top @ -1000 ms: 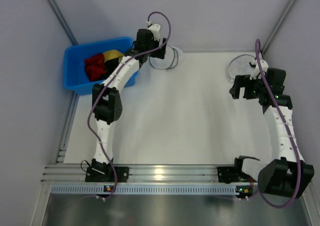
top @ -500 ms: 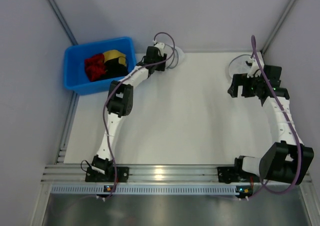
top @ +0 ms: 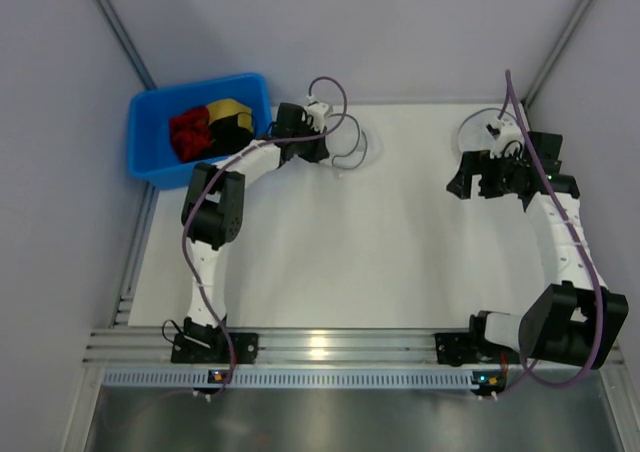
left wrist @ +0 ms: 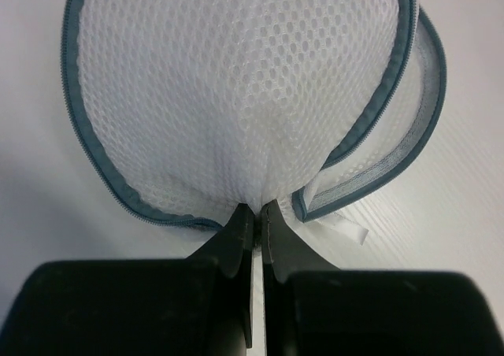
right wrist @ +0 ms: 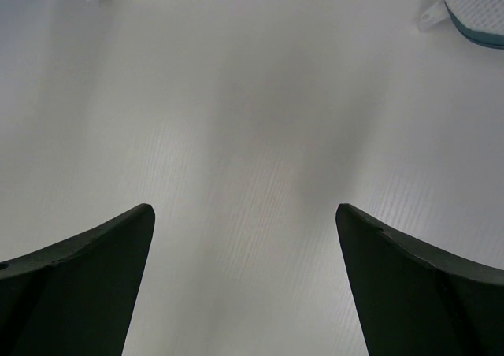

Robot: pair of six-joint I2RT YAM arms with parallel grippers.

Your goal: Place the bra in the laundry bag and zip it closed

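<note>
Overhead, the left arm [top: 214,210] stretches toward the far edge of the surface [top: 350,257], the left end effector [left wrist: 254,214] pinching the bag [left wrist: 236,88]; the right end effector [right wrist: 245,238] hovers, fingers spread wide.

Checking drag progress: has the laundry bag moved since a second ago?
Yes. The laundry bag, pinched in the left gripper, slid from the back edge of the table toward its near edge.

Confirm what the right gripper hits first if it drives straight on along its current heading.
Probably the bare white tabletop: the open right gripper has only table between its fingers. The round white mesh pouch with a blue-grey zipper rim sits at the view's top right corner, off that line. Depth unclear.
</note>
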